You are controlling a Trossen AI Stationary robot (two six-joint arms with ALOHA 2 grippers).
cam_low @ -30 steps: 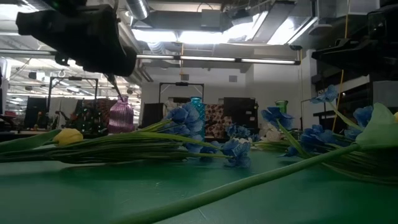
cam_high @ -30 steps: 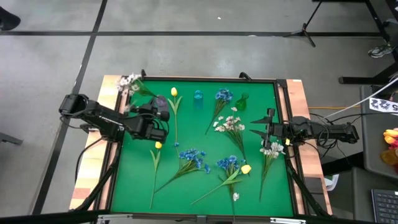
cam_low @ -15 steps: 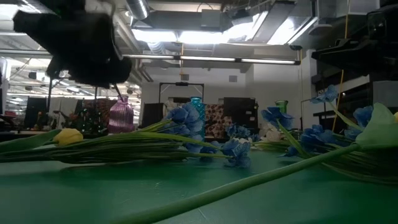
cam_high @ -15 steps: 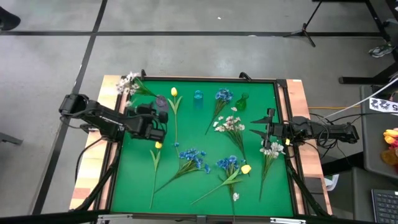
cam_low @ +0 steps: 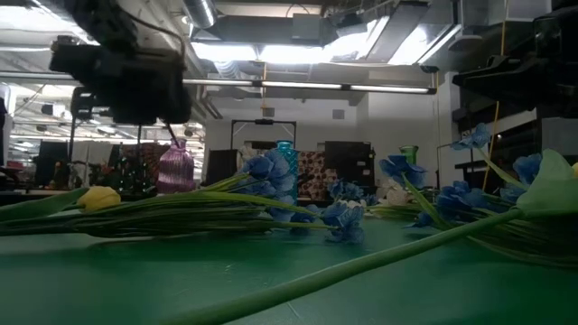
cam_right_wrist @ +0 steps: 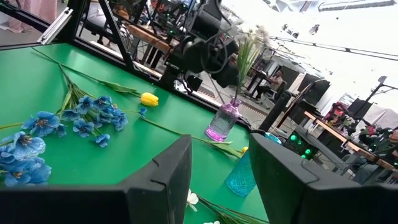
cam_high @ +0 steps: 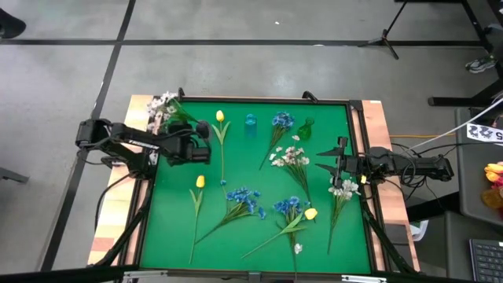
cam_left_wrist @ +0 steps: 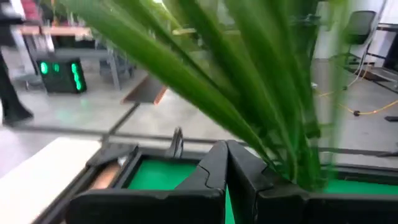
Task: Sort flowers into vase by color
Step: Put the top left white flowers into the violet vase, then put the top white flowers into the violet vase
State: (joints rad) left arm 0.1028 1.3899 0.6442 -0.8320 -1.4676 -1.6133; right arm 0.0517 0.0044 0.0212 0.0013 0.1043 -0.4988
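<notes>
A purple vase (cam_high: 203,127) stands near the mat's far left. It holds white flowers (cam_high: 161,106) whose green stalks (cam_left_wrist: 249,93) lean toward the far left corner. My left gripper (cam_high: 201,141) is shut just on the near side of this vase, its fingers (cam_left_wrist: 214,165) close to the stalks. A teal vase (cam_high: 250,122) and a green vase (cam_high: 305,127) stand farther right. Yellow (cam_high: 200,182), blue (cam_high: 245,196) and white (cam_high: 289,156) flowers lie flat on the mat. My right gripper (cam_high: 336,161) waits open at the right edge, holding nothing. My left gripper's shut fingers stand right beside the white flowers' green stalks (cam_left_wrist: 292,155), above the purple vase's mouth. The finger hides the stalks' lower ends, and I cannot tell whether it touches them.
More flowers lie on the mat: a yellow one (cam_high: 220,116) beside the purple vase, blue ones (cam_high: 281,120) (cam_high: 289,206), a yellow bud (cam_high: 311,213), and a white spray (cam_high: 343,187) under my right gripper. A black frame (cam_high: 236,99) edges the mat.
My left gripper has swung toward the table's far edge, up to the purple vase, and rolled a little, staying shut. It has moved away from the yellow flower near the left edge. The white flowers stay in the vase.
</notes>
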